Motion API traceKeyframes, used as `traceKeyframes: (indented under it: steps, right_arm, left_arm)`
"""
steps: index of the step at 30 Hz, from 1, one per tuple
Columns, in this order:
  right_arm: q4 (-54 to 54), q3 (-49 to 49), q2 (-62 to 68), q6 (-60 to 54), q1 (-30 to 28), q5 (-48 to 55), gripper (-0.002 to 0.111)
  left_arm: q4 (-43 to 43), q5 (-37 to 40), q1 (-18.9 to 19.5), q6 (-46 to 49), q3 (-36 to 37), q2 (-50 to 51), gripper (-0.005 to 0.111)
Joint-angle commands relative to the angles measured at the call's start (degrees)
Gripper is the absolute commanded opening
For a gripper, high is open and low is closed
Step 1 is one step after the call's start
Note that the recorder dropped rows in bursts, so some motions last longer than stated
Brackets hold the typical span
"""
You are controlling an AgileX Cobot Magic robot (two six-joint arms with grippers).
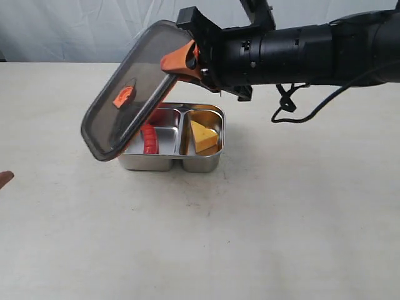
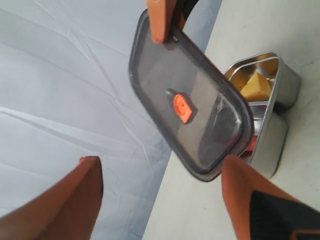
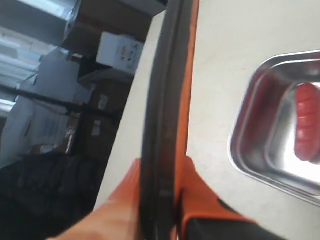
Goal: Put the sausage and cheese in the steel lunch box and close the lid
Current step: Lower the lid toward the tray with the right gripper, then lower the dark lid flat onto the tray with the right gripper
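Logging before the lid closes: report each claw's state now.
Left claw: open, empty.
Right claw: closed on the lid.

Sausage (image 1: 150, 141) half hidden behind lid (image 1: 134, 87); left fingers (image 1: 4, 179) cropped at edge.

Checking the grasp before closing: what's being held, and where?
The right end effector pinches the lid by the rim at its raised end; the left end effector holds nothing.
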Motion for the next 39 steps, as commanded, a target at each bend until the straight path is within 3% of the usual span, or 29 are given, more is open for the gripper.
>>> traceKeyframes:
  steps: [1,6,11,15,18,22,24,25,29,30,31,35,39]
  right_arm:
    - [0.6,5.8,-4.7,4.8,-0.4,-12.8,-0.001]
    - [0.6,6.6,-7.5,9.8,1.5,-21.3,-0.001]
    - [0.6,3.4,-8.0,13.9,5.2,-32.0,-0.001]
    - [0.6,0.8,-8.3,15.7,12.8,-45.2,-0.001]
    - [-14.4,0.9,-9.6,17.3,16.3,-46.1,-0.001]
    - [-17.7,0.9,-11.2,24.2,19.2,-53.0,-0.001]
    - [-23.4,1.0,-11.7,30.8,20.6,-56.7,-0.001]
    - [-34.2,1.7,-11.6,41.0,22.4,-60.6,-0.001]
    - [-53.6,6.9,-11.1,70.5,24.5,-71.5,-0.001]
    - [-62.0,11.6,-9.9,85.7,24.6,-77.4,-0.001]
    - [-64.7,16.2,-8.5,92.4,24.4,-82.9,-0.001]
    - [-73.5,22.7,-0.1,106.4,24.3,-97.5,-0.001]
    - [-76.7,20.8,8.6,113.7,24.1,-101.1,-0.001]
  left_arm:
    - [12.0,-1.6,-0.6,-14.3,-0.3,-3.5,0.064]
    - [21.7,-2.3,-0.6,-25.0,-0.3,-6.4,0.064]
    - [21.8,-2.6,-0.6,-25.7,-0.3,-7.1,0.064]
    - [21.8,-2.6,-0.6,-25.7,-0.3,-7.2,0.064]
    - [21.8,-2.5,-0.6,-25.7,-0.3,-7.7,0.064]
    - [21.8,-2.5,-0.6,-25.7,-0.3,-8.9,0.064]
    - [21.8,-2.4,-0.6,-25.7,-0.3,-9.1,0.064]
    - [21.8,-2.4,-0.6,-25.7,-0.3,-9.1,0.064]
    - [21.9,-2.4,-0.6,-25.7,-0.3,-9.1,0.064]
    - [21.9,-2.4,-0.6,-25.7,-0.3,-9.1,0.064]
    - [21.9,-2.4,-0.6,-25.7,-0.3,-9.1,0.064]
    - [21.9,-2.6,-0.6,-25.8,-0.3,-9.1,0.064]
    - [21.9,-2.6,-0.6,-25.8,-0.3,-9.1,0.064]
